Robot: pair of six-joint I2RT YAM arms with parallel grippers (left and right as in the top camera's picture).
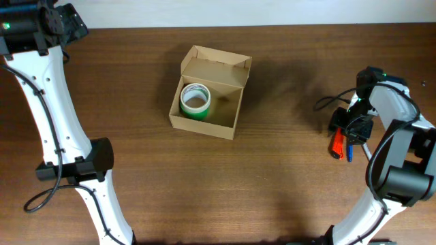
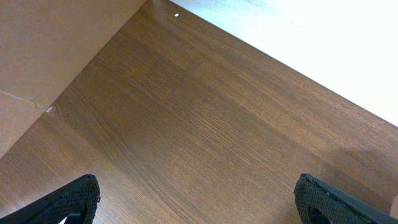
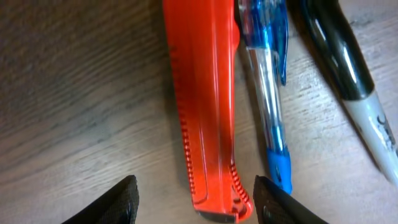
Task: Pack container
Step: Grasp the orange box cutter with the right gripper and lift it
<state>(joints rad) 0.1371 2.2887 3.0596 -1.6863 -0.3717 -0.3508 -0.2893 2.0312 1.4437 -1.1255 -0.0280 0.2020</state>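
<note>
At table centre: small tan cardboard box (image 1: 208, 92), flap up, green tape roll (image 1: 195, 101) inside
Right gripper (image 3: 194, 200): I hold it spread over orange plastic cutter (image 3: 208, 124); next, descend, clamp
Left gripper (image 2: 199, 202): parted, empty

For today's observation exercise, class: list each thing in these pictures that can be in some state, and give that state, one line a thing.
container: open, flap lid up, one roll inside.
green tape roll: lying flat in the container's left part.
orange utility knife: on the table, ungripped, between the pincer's fingers.
blue pen: on the table, beside the knife.
black marker: on the table.
left pincer: open, empty.
right pincer: open, straddling the knife.
</note>
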